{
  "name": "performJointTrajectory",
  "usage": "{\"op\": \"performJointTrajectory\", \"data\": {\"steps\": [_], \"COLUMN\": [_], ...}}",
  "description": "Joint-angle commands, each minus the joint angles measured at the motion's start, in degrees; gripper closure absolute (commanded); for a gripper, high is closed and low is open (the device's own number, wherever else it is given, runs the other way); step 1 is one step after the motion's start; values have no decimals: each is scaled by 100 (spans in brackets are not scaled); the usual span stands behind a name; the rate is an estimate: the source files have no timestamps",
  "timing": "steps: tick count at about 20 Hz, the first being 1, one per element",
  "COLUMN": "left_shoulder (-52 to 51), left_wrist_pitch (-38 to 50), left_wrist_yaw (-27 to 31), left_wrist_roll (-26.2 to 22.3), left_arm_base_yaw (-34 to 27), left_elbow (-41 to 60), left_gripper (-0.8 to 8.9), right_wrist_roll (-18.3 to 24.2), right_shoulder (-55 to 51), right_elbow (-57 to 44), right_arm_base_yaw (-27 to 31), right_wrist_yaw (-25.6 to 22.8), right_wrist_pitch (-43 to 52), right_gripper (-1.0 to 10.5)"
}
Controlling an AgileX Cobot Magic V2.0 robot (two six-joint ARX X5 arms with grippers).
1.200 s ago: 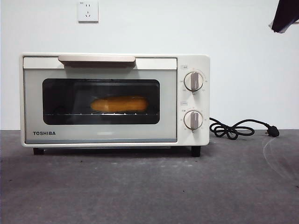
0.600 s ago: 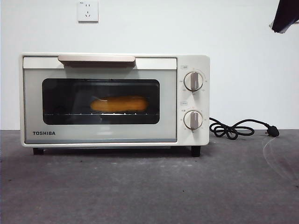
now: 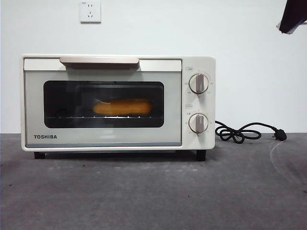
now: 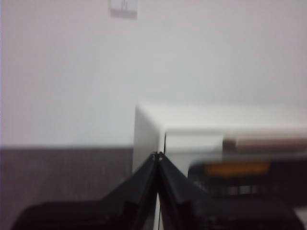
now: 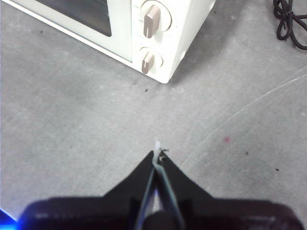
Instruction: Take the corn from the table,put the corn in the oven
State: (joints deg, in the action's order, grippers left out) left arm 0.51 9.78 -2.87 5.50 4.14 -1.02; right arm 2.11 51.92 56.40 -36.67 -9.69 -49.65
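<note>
The corn (image 3: pixel 123 106) lies on the rack inside the cream-white oven (image 3: pixel 117 103), seen through its dark glass window; the oven door is closed. In the left wrist view the corn (image 4: pixel 236 168) shows as an orange blur behind the glass of the oven (image 4: pixel 201 122). My left gripper (image 4: pixel 157 155) is shut and empty, held beside the oven's left corner. My right gripper (image 5: pixel 157 154) is shut and empty, high over the table (image 5: pixel 86 120), off to the right of the oven. A black arm tip (image 3: pixel 291 15) shows at the top right corner of the front view.
The oven's black cord (image 3: pixel 244 132) lies coiled on the table to the right of the oven, also seen as the cord (image 5: pixel 290 21) in the right wrist view. A wall socket (image 3: pixel 90 11) sits on the white wall above the oven.
</note>
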Motion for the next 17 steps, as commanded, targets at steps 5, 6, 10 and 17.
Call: {"op": "performJointTrajectory", "data": {"steps": [5,6,10,17], "left_shoulder": [-15,-15,-15,4], "left_wrist_pitch": [-1928,-1956,-1947,-1950], "left_wrist_yaw": [566,568,566,564], "left_wrist_roll": [-160,-240,-264,-264], "left_arm_base_yaw": [-22,-20,-24,-24], "left_elbow": [28,28,28,28], "left_gripper": [817,817,817,817], "right_wrist_roll": [-59,-57,-57,-57], "right_shoulder": [4,4,4,4], "right_elbow": [-42,-39,-39,-39], "right_arm_base_yaw": [-2,-2,-2,-2], "right_wrist_yaw": [-22,-22,-20,-20], "right_wrist_pitch": [35,42,39,39], "right_gripper": [947,947,947,947]}}
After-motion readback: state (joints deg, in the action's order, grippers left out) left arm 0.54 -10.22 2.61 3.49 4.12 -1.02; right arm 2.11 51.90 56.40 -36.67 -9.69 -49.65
